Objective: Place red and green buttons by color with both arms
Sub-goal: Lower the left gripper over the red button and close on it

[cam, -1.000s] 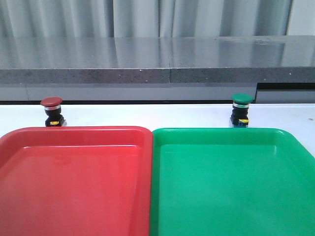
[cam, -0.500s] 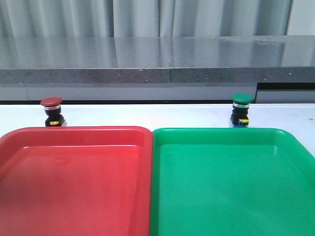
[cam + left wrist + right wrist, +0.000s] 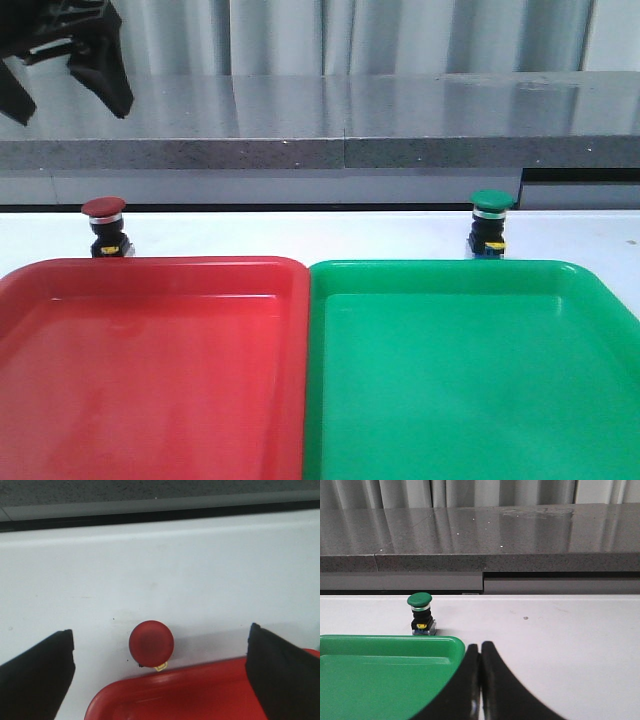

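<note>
The red button (image 3: 105,225) stands upright on the white table just behind the red tray (image 3: 150,266). The green button (image 3: 491,222) stands upright just behind the green tray (image 3: 450,268). My left gripper (image 3: 62,88) is open and empty, high above the red button. In the left wrist view the red button (image 3: 151,643) lies between the spread fingers (image 3: 35,680), far below them. My right gripper (image 3: 480,647) is shut and empty by the green tray's corner (image 3: 380,670), with the green button (image 3: 420,612) ahead of it. The right gripper is out of the front view.
The two trays lie side by side and fill the near part of the table. The red tray's edge (image 3: 200,695) lies right next to the red button. A grey stone ledge (image 3: 340,120) runs along the back, behind the buttons.
My left gripper has come into the front view at the top left, above the red button. The buttons and trays have not moved.
</note>
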`<state>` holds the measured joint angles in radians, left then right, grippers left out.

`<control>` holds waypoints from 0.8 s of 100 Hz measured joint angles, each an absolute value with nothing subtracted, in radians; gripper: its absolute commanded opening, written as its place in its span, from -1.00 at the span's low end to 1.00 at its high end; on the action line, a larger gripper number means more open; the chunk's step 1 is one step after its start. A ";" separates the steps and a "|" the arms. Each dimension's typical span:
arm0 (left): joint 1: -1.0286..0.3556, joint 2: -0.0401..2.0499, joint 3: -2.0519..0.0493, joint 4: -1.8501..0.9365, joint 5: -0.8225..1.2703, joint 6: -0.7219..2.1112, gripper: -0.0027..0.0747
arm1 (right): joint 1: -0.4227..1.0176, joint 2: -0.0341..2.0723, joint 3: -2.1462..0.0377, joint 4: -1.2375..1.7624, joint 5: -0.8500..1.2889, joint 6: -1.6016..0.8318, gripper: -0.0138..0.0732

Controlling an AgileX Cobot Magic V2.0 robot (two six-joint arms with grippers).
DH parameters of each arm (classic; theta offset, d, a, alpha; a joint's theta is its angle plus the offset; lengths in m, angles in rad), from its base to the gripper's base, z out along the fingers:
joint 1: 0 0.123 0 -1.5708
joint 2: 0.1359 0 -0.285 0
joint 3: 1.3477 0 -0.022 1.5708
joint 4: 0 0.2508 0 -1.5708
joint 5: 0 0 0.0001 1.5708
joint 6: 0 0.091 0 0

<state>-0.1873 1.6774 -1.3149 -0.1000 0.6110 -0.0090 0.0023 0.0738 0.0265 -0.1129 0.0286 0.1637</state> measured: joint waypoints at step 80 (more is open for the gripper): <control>-0.187 1.928 -1.349 -0.100 0.578 -0.009 0.20 | 0.002 0.074 0.027 -0.113 0.029 0.164 -0.82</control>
<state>-0.1873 1.9280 -1.3492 -0.1000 0.5778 -0.0090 0.0023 0.0738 0.0265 -0.1129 0.0286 0.1637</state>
